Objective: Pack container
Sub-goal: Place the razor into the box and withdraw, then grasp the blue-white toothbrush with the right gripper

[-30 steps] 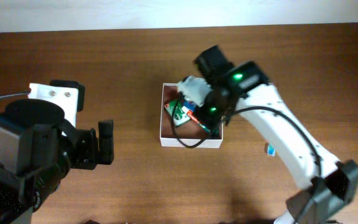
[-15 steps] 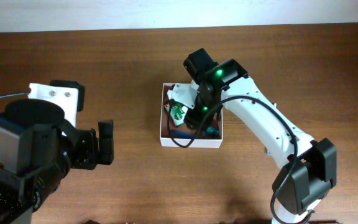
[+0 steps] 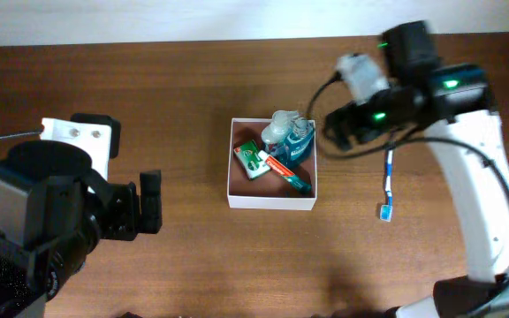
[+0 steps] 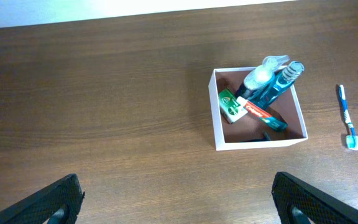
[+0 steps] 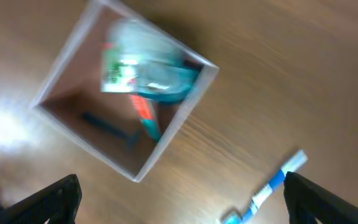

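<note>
The container (image 3: 272,202) is a white-walled square box with a reddish-brown inside at mid-table. In it lie a clear bottle (image 3: 281,129), a blue bottle (image 3: 301,142), a small green-and-white box (image 3: 253,160) and a red toothpaste tube (image 3: 286,170). My right gripper (image 3: 333,130) hangs open and empty just right of the box's far corner. In the right wrist view the container (image 5: 179,124) is blurred, above my open right gripper (image 5: 185,202). My left gripper (image 3: 151,201) stands open, far left of the box. The left wrist view has the container (image 4: 260,144) far beyond my open left gripper (image 4: 179,205).
A blue-and-white toothbrush (image 3: 387,184) lies on the wood right of the box, also seen as a toothbrush (image 4: 347,118) and a toothbrush (image 5: 269,188) in the wrist views. A dark razor (image 5: 114,128) lies on the box floor. The white piece at the left is part of my left arm.
My right gripper opened, let go of the razor inside the container, and drew back up and to the right, out of the box. The left arm has not moved.
</note>
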### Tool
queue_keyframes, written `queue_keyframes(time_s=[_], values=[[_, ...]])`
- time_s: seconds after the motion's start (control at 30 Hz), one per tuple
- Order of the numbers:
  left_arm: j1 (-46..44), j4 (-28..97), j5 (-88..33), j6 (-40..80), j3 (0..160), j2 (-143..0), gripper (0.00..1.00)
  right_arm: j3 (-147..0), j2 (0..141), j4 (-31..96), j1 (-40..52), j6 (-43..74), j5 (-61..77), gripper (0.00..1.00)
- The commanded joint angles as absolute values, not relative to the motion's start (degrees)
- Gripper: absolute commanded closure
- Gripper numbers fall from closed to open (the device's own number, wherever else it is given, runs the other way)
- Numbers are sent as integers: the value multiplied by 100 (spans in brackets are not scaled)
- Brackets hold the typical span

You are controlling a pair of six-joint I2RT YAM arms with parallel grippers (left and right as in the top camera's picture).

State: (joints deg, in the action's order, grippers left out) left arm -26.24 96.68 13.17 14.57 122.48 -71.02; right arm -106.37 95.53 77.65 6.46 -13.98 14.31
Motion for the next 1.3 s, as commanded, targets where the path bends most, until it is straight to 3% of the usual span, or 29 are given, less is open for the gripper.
queue_keyframes(time_s=[0.0, 0.07, 0.1, 0.43, 0.73, 0.83, 0.97, 1.27], values=[[-2611, 9668, 1396, 1411, 12283, -7078, 1, -10488, 9837, 7782, -191, -268, 1461, 2], [-2611, 9668, 1396, 1411, 12283, -7078, 1, -10294, 10121, 7760, -692, 34, 1459, 19], [-2611, 9668, 1396, 1409, 12283, -7078, 1, -10186, 10239, 7736, -812, 56, 1457, 23], [-2611, 9668, 1398, 1411, 12283, -7078, 1, -8842, 11419, 6875, -1015, 803, 834, 30], [-2611, 9668, 1396, 1411, 12283, -7078, 1, -7723, 11675, 5564, -1063, 1105, 620, 34], [-2611, 9668, 1396, 1409, 12283, -7078, 0, -7529, 11675, 5389, -1061, 1100, 683, 43], [-2611, 9668, 1396, 1411, 12283, -7078, 1, -7522, 11673, 5356, -1057, 1103, 685, 68], [-2611, 9668, 1396, 1411, 12283, -7078, 1, -7944, 11463, 6202, -1013, 1273, 679, 90]])
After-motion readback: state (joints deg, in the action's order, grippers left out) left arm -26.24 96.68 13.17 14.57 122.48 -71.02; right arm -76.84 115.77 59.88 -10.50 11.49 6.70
